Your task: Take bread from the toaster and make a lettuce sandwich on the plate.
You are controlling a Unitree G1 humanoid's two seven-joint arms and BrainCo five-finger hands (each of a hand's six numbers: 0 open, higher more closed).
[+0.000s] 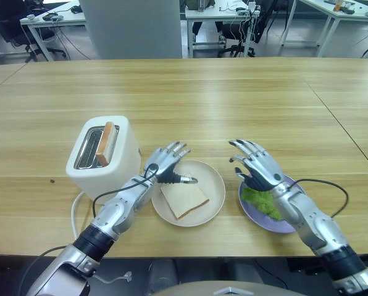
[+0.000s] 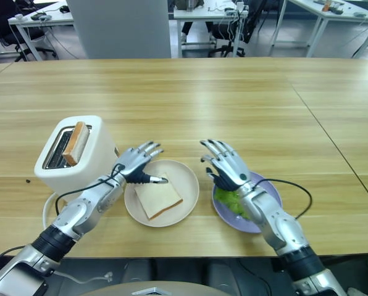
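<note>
So here's where it's at: the white toaster (image 1: 104, 161) sits on the left side of the bench (image 1: 202, 105), and one slice (image 1: 107, 143) is poking up out of its slot. The other slice (image 1: 184, 198) is already lying flat on the cream plate (image 1: 215, 185), just right of the toaster.

The left hand (image 1: 165, 163) hovers over the left rim of that plate, between the toaster and the flat slice. Its fingers (image 1: 176, 150) are spread out and holding nothing.

The lettuce (image 1: 258, 198) is on a purple plate (image 1: 267, 222), just beside the cream one on the right. The right hand (image 1: 258, 166) is right above the far edge of the lettuce, palm down. Its fingers (image 1: 249, 148) are stretched out too, with nothing in its grasp. I can't really tell if the palm touches the leaves or just floats over them.

Both plates are near the front edge of the bench.
</note>
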